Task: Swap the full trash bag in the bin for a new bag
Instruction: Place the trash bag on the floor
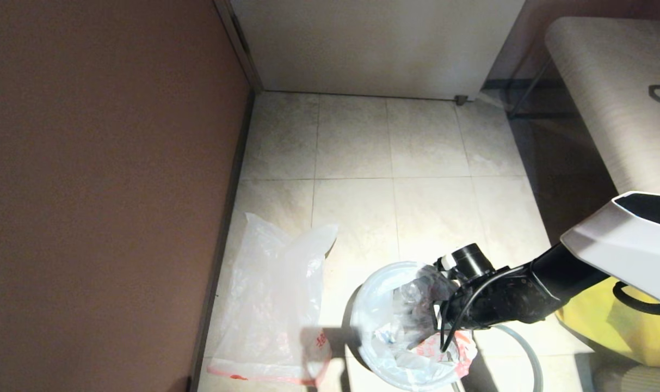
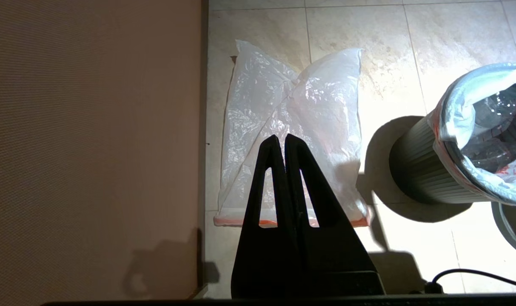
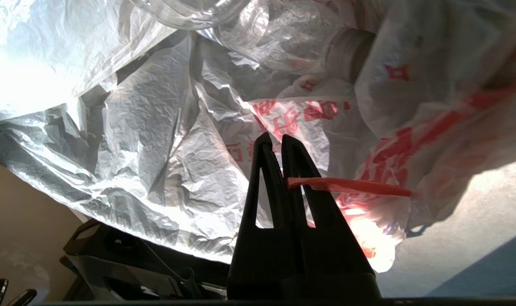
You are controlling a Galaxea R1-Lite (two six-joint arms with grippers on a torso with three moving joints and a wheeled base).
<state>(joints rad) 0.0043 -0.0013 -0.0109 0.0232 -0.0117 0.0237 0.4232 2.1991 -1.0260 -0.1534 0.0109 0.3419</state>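
Beige floor tiles (image 1: 362,147) — right gripper (image 3: 279,142) pinches the full trash bag's (image 1: 411,326) red drawstring (image 3: 347,185) at the bin (image 2: 423,170); left gripper (image 2: 282,142) clenched, empty, above the new bag (image 1: 275,305).

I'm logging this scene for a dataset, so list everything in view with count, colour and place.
full bag: 1, translucent white with red print, in the bin, holding clear bottles
bin: 1, dark, on the floor
new bag: 1, translucent white, red hem, flat on the floor by the wall
yellow bag: 1, yellow, under the right arm
table: 1, pale, far right
right gripper: 1, black, shut on the full bag's red drawstring
left gripper: 1, black, shut, above the new bag
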